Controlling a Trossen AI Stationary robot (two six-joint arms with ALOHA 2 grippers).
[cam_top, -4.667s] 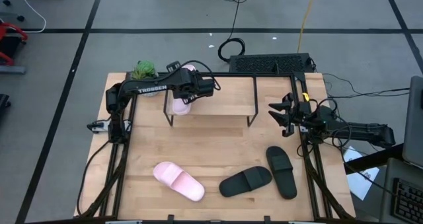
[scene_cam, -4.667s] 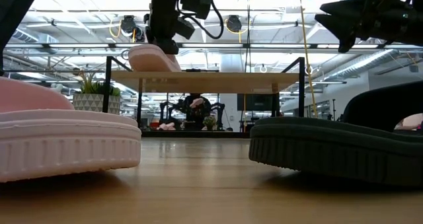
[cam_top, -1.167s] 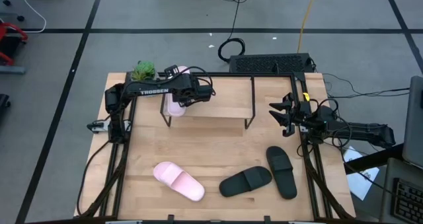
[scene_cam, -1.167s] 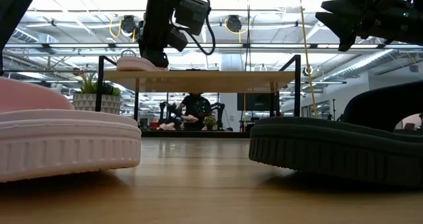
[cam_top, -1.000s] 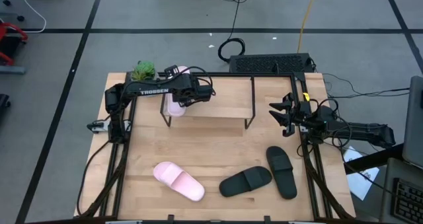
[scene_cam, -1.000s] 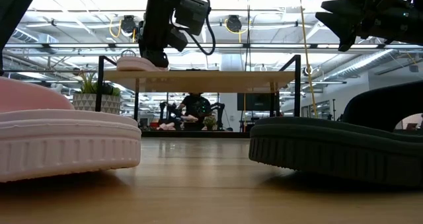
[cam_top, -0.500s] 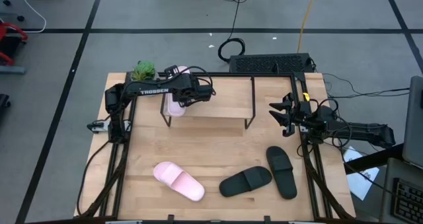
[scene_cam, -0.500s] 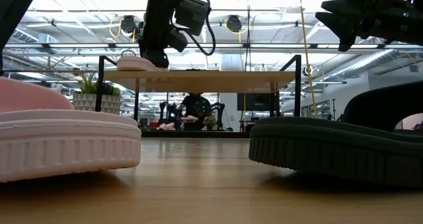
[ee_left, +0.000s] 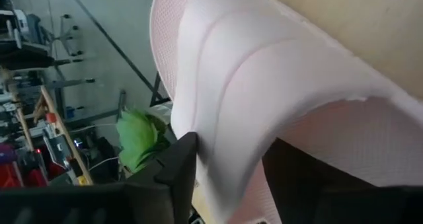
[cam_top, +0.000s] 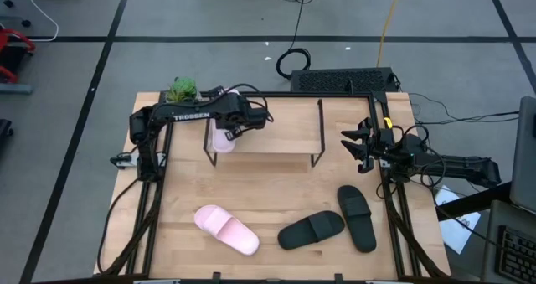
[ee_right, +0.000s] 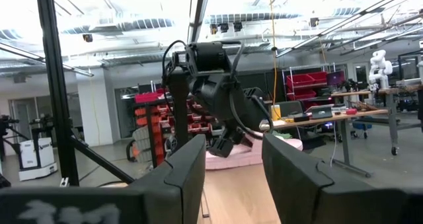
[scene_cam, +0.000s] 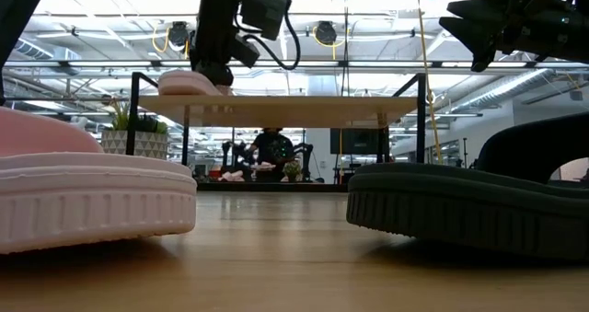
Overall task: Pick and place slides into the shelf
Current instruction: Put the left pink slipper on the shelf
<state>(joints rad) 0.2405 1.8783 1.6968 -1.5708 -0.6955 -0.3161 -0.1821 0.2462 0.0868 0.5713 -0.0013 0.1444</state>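
Observation:
A pale pink slide [cam_top: 223,135] lies on the left end of the shelf [cam_top: 276,126], its sole on the wooden top; it also shows in the low view [scene_cam: 184,80]. My left gripper [cam_top: 229,121] is over it, opening around its strap. The other pink slide [cam_top: 226,229] and the two black slides [cam_top: 311,229] [cam_top: 357,218] lie on the tabletop near the front edge. My right gripper [cam_top: 355,145] hovers open and empty at the table's right side, above the black slides. My left gripper is letting go of the pink slide's wide strap [ee_left: 225,118]. One finger [ee_left: 177,163] is outside the strap and the other is under it, in the foot opening. The fingers come down from above, slanting. The slide's sole lies on the shelf top.
A small potted plant [cam_top: 181,89] stands at the table's far left corner, behind the shelf. A black mat or device [cam_top: 343,80] lies past the far edge. Bare tabletop [cam_top: 268,188] lies between the shelf and the slides on the table.
My left gripper has shifted a little down and toward the near edge with the pink slide, and is now opening around its strap. The shelf has slid slightly toward the near edge along with it. My right arm has kept still.

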